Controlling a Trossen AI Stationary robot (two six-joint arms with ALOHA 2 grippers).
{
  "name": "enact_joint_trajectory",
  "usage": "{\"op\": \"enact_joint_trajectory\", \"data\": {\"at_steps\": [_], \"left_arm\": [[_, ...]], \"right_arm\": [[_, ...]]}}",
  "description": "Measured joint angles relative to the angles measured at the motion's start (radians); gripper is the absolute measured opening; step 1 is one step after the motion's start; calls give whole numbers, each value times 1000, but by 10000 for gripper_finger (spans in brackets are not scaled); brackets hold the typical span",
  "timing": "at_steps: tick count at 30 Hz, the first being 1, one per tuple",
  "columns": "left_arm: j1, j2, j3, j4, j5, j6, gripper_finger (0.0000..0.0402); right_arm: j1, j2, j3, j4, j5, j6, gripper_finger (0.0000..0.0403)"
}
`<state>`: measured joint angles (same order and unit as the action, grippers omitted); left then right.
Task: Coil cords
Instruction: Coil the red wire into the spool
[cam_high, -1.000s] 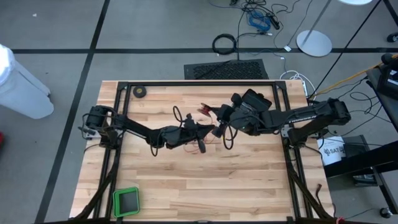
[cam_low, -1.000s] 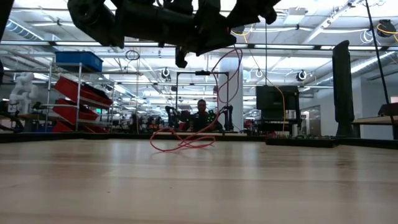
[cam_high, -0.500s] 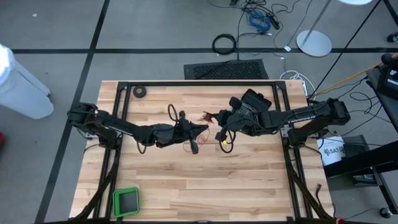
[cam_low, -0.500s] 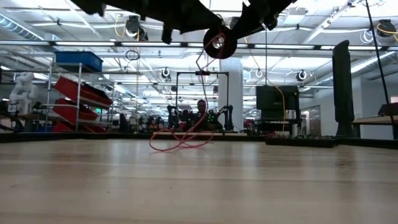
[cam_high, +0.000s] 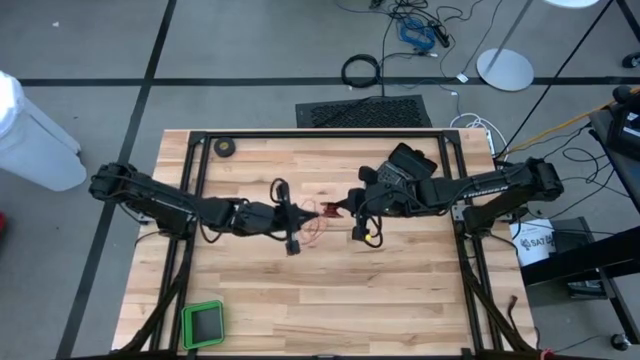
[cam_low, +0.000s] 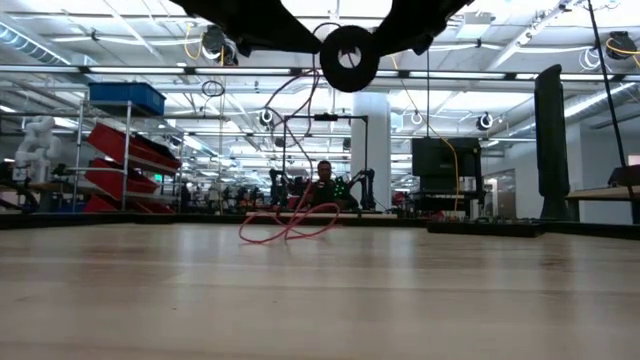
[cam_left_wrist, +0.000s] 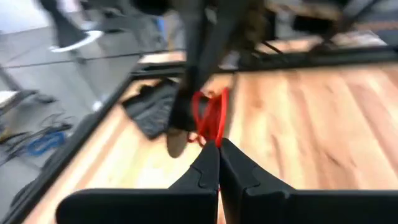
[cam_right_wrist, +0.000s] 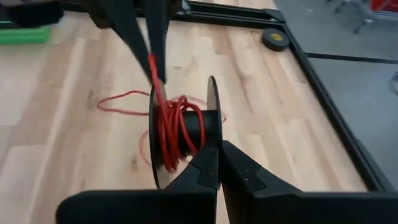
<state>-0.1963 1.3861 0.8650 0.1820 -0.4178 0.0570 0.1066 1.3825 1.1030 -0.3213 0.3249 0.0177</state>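
Your right gripper (cam_right_wrist: 217, 163) was clamped on the black reel (cam_right_wrist: 181, 130), held above the table's (cam_high: 400, 290) middle with red wire (cam_right_wrist: 171, 134) wound round its core. Your left gripper (cam_left_wrist: 217, 163) — fingers together — pinched that wire just beside the reel, the slack trailing onto the wood.

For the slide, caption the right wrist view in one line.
Right claw shut on small round black reel, thin red wire wound around it, loose loops trailing on the wooden table.
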Motion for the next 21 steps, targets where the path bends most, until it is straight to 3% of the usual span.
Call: {"op": "enact_joint_trajectory", "data": {"at_steps": [3,8,21], "left_arm": [[-12,0,0,-31,51,26,6],[-18,0,0,-69,52,38,13],[-40,0,0,-68,52,29,18]], "right_arm": [[0,-5,0,8,-24,1,0],[0,-26,1,8,-70,4,0],[0,-92,1,24,-73,39,0]]}}
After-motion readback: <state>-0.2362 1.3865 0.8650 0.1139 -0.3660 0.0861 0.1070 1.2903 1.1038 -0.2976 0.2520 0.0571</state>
